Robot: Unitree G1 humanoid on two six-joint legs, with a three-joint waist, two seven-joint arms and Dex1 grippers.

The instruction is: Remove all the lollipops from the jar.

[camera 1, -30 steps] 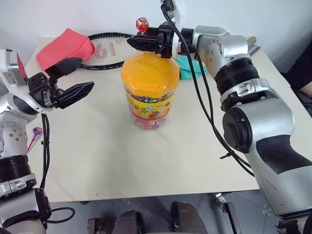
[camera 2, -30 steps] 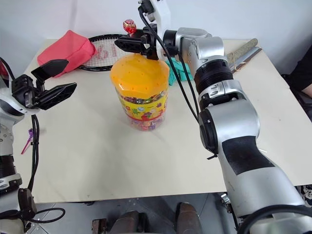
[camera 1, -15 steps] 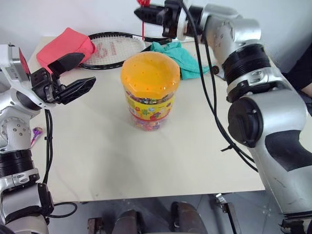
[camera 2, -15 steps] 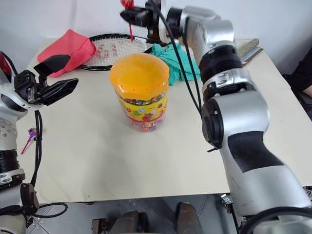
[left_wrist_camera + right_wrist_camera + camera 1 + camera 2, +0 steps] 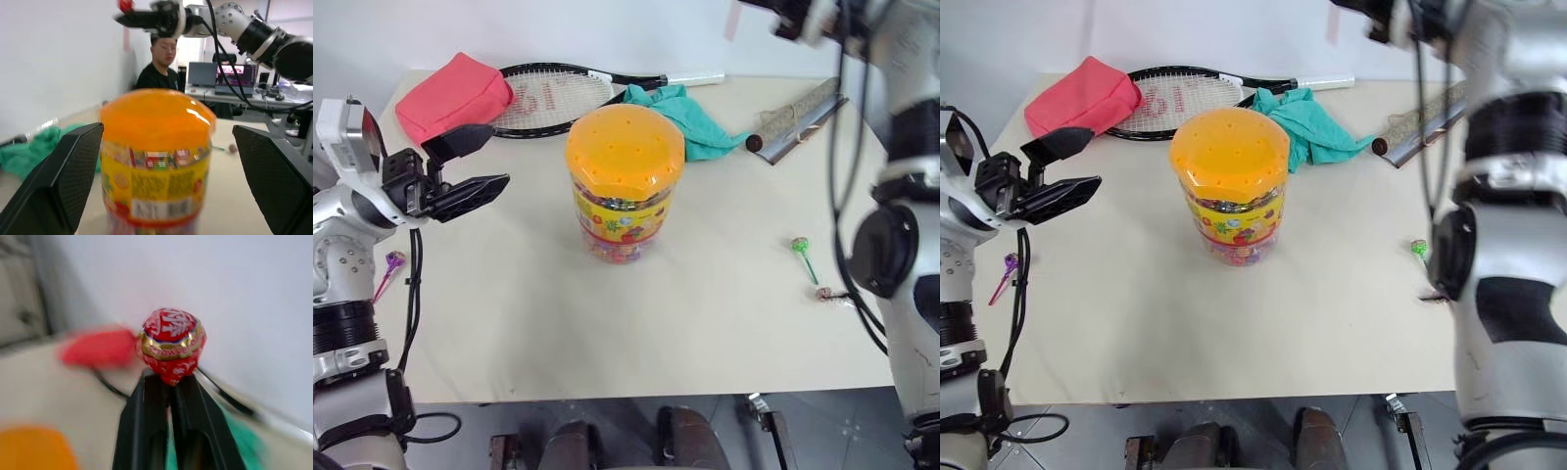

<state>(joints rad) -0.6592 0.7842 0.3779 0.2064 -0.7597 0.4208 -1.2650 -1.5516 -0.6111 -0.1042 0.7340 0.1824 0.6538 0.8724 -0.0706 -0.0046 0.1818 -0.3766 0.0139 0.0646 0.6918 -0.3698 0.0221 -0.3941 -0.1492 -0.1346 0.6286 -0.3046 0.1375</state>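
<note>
- Left gripper (image 5: pixel 470 166): fingers spread wide and empty, hovering over the tabletop's (image 5: pixel 558 333) left edge, aimed at the jar (image 5: pixel 625 186). Judged as standing by to steady the jar; its station is unchanged from a second ago.
- Purple lollipop (image 5: pixel 391 260): lies at the left edge of the tabletop, below the left gripper, already out of the jar.
- Green lollipop (image 5: pixel 800 246) and pinkish lollipop (image 5: pixel 823 293): both lie near the right edge, well apart from the jar, the pinkish one nearer the front. Judged as set down clear of the work area.
- Jar: upright near the middle of the tabletop, orange lid (image 5: pixel 625 155) on. No stick rises from the lid's holes; a second ago the red lollipop's head stood just behind it.
- Right gripper (image 5: pixel 168 382): fingers pressed together on the stick just under the red lollipop (image 5: pixel 171 345), carried high over the far right corner. It has swung up and to the right, away from the jar; in the head views its tip is blurred and cut off, so the grip is read from the wrist view.
- Racket (image 5: pixel 558 93), red pouch (image 5: pixel 450 93), teal cloth (image 5: pixel 680 108): along the far edge, unmoved.
</note>
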